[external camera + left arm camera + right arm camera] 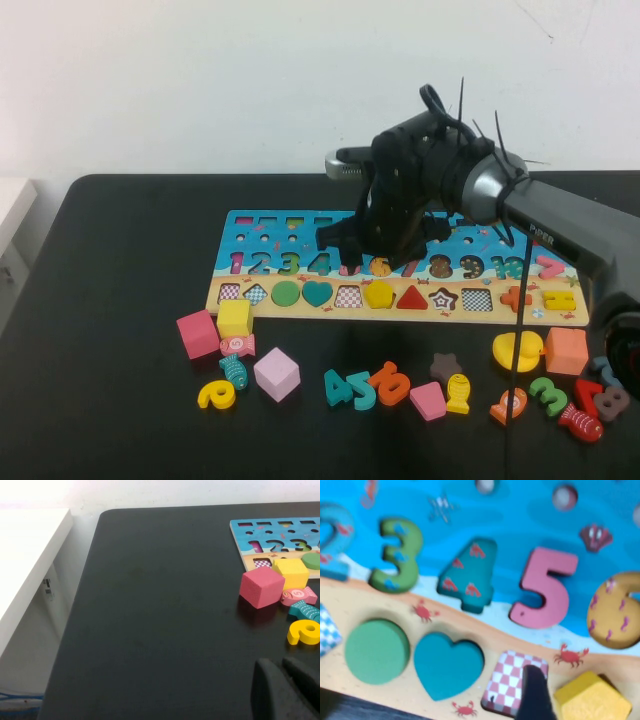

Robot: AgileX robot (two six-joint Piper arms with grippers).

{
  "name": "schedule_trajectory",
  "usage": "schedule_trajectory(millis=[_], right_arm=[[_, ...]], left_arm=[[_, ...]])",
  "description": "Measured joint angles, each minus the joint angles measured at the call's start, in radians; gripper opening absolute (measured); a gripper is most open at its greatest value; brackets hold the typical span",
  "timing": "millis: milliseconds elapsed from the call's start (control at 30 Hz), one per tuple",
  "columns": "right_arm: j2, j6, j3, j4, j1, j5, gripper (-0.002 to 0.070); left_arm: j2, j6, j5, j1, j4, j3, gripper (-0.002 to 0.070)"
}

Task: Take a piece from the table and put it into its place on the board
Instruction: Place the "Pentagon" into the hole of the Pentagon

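Right claw (385, 250) hangs low over the middle of the board (240, 222), at about the 5 and 6. It's spread, though it's a dark lump from above.

The yellow pentagon (378, 294) is right under it, in the shape row and askew on top of its slot. In the right wrist view (590, 700) its edge shows and it looks a bit proud of the wood, so it's not fully down.

What could go wrong, I reckon:
- It's sitting cocked, so the claw coming away could catch it and flip it out.
- A sideways drift could bump the orange 6 (380, 266) at the pentagon's 12 o'clock.

Neighbours: an empty checkered slot (348, 296) at 9 o'clock, then the teal heart (317, 293); a red triangle (411, 297) at 3 o'clock. Loose numbers (365, 388) lie on the table (100, 420) at 6 o'clock, well clear. Nothing blocks a straight lift.

Left claw (282, 680) is parked off out of the view from above. It's closed.
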Motion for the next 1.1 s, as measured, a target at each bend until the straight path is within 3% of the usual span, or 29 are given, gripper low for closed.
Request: schedule_trajectory(millis=[167,367,467,1100], right_arm=[[0.0,-0.025,-0.016,-0.002,0.002,0.005,0.0419],[0.021,-0.13,-0.016,0.033,0.012,-0.006,0.0102],[0.033,-0.179,-0.016,0.058,0.019,-0.008,0.003],[0.055,-0.292,-0.018,0.016,0.021,0.087,0.0019]], left_arm=[[0.0,0.0,0.0,0.0,0.0,0.0,-0.0002],[0.0,0.0,0.0,0.0,0.0,0.0,-0.0002],[0.0,0.0,0.0,0.0,0.0,0.0,-0.0002],[0.0,0.0,0.0,0.0,0.0,0.0,-0.0002]])
